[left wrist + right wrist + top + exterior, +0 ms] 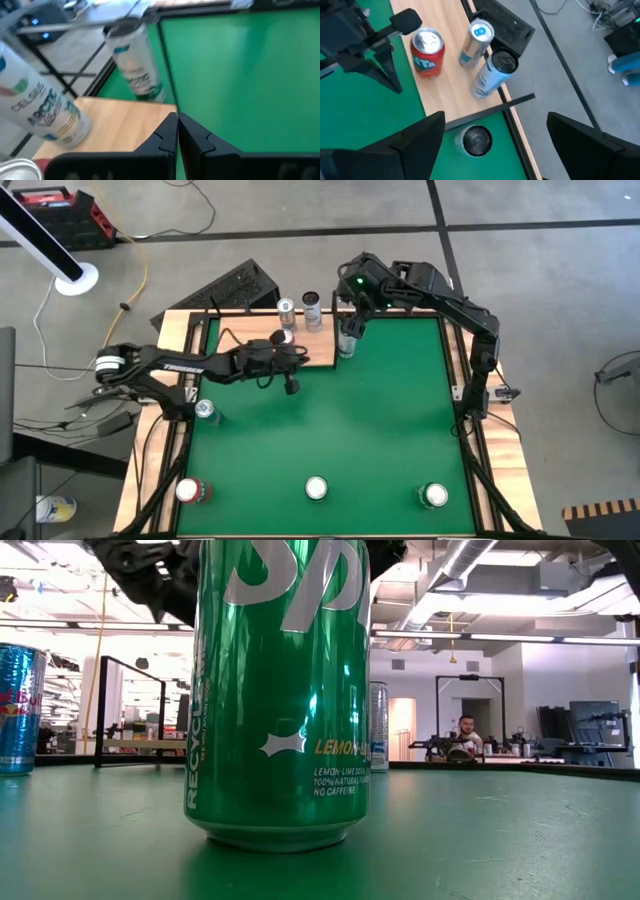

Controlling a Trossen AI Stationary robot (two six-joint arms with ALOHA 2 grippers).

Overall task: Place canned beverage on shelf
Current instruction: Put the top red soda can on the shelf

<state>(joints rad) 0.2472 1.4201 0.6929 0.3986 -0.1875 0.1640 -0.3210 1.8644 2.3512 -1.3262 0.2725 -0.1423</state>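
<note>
The shelf [262, 340], a flat rectangular board of pale natural wood with thin black metal posts, is standing at the far left part of the green table surface [380, 430]. On this board three cans are standing upright: a short red can with a silver top [428, 51], a slim silver can with a blue top [476, 42] and a slim pale blue can with a dark top [492, 75]. The two slim cans are standing close together near the far edge of the board, and the red can is a little apart from them.

The left gripper [291, 372] is hanging over the near edge of the board, just beside the red can. Its two dark fingers [167, 135] are pressed together and nothing is between them.

The right gripper [349, 330] is hovering above a slim can with a dark top [474, 138], which is standing on the green surface just beside the right end of the board. Its jaws are spread wide well above this can and are not touching it.

More cans are standing on the green surface: a blue and silver one [206, 411] at the left side, and a red one [190, 491], a green one [316, 488] and another green one [433, 496] along the near edge.

In the low view a person [466, 732] is sitting far behind the table.
</note>
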